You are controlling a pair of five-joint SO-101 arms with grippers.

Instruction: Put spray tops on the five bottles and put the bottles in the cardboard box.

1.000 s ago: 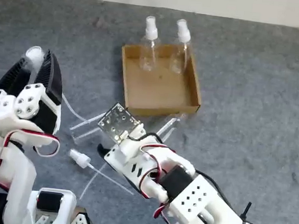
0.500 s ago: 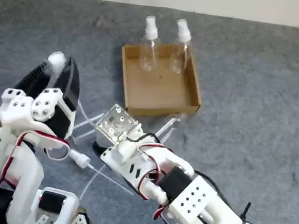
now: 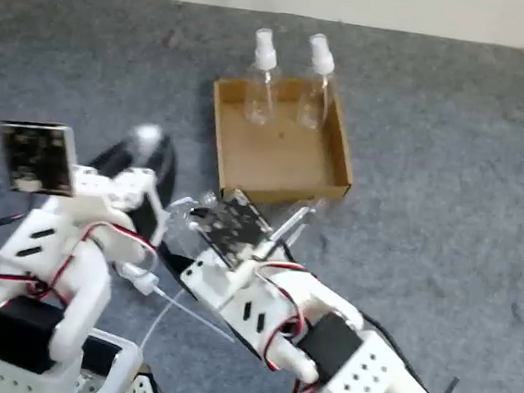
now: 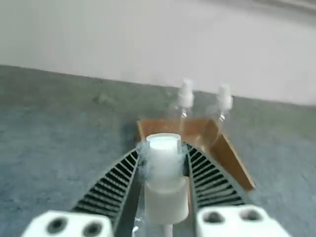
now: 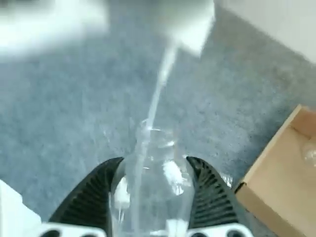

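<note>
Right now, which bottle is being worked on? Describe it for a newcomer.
Find the cardboard box. Just off its near left corner, the right arm's fingers clasp a clear bottle. Unlike the two capped bottles standing in the box, it has no spray top.

A desk (image 3: pixel 449 177) covered in mottled grey, carpet-like fabric spreads across the high view. Along its far edge, at 12 o'clock, runs a strip of plain pale wall (image 3: pixel 401 6), meeting the grey in a straight line. The light is soft and even, without hard shadows.
</note>
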